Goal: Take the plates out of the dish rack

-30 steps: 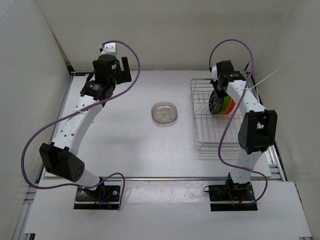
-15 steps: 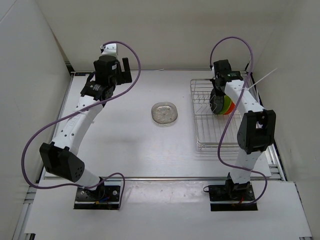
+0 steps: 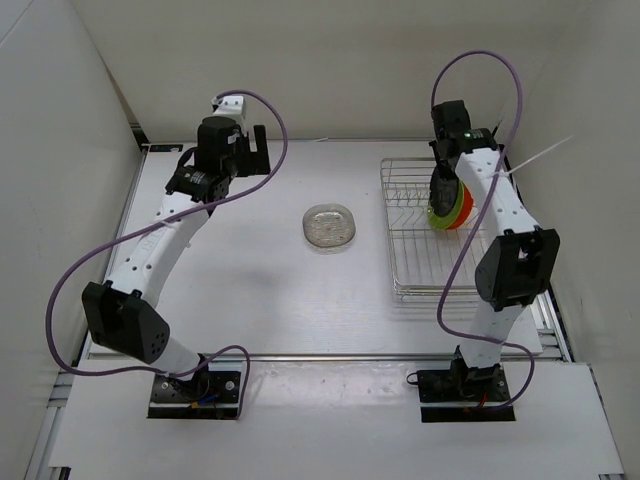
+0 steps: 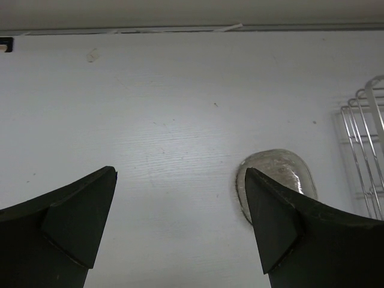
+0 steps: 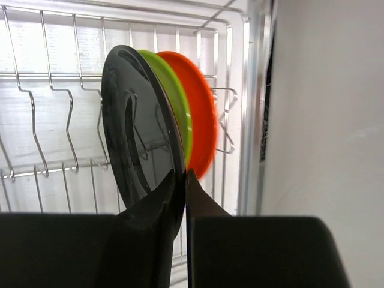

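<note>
Over the last second the right pincer [image 5: 185,177] closed and now pinched the rim of the black plate [image 5: 135,126], which was already being lifted from the far end of the dish rack [image 3: 412,270]. The green plate [image 5: 180,108] and orange plate [image 5: 203,114] stood close behind it. The clear plate [image 3: 330,225] lay flat on the tabletop [image 3: 250,280], left of the rack. The left pincer [image 4: 180,180] hung spread wide and empty, well left of the rack. Judgement: grip made, lift-out under way, three plates yet to unload.
</note>
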{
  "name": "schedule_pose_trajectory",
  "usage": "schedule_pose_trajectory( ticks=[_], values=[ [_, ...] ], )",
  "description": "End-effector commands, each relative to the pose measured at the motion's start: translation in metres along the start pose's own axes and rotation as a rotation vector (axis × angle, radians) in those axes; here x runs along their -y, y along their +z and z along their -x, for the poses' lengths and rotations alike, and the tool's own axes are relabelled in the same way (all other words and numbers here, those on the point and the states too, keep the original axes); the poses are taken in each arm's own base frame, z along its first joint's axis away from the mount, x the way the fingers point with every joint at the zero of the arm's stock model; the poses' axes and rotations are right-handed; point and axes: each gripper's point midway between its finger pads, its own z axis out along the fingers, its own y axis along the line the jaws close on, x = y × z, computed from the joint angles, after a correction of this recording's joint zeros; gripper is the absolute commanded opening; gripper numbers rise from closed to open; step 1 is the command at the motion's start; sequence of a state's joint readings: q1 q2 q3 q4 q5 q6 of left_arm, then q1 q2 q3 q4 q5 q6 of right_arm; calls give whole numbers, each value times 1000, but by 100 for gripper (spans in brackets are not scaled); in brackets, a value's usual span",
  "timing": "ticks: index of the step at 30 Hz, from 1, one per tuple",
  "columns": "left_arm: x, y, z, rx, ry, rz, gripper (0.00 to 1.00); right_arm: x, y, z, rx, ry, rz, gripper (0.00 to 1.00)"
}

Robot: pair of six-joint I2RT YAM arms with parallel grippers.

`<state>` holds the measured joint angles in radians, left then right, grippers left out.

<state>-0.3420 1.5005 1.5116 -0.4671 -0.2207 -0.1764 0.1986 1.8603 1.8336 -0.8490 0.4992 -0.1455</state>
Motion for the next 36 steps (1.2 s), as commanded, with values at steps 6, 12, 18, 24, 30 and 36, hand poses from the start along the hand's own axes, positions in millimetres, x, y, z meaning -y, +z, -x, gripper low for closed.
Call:
schedule_pose_trajectory(
  ticks=[6, 12, 18, 24, 30, 36],
  values=[
    [68, 3, 3, -67, -13, -366, 99, 58, -151, 42, 387, 144, 29, 0],
    [136, -20, 0, -135, -2, -741, 99, 14, -171, 26, 460, 77, 299, 0],
    [209, -71, -7, -199, 37, -1094, 99, -54, -197, 14, 493, -36, 674, 0],
    [259, -106, -14, -229, 103, -1231, 99, -73, -198, 9, 469, -64, 754, 0],
    [261, -83, -37, -284, 88, -1156, 99, -76, -213, 6, 507, -89, 799, 0],
    [256, -64, -42, -272, 100, -1077, 94, -79, -215, 3, 508, -112, 822, 0]
  ],
)
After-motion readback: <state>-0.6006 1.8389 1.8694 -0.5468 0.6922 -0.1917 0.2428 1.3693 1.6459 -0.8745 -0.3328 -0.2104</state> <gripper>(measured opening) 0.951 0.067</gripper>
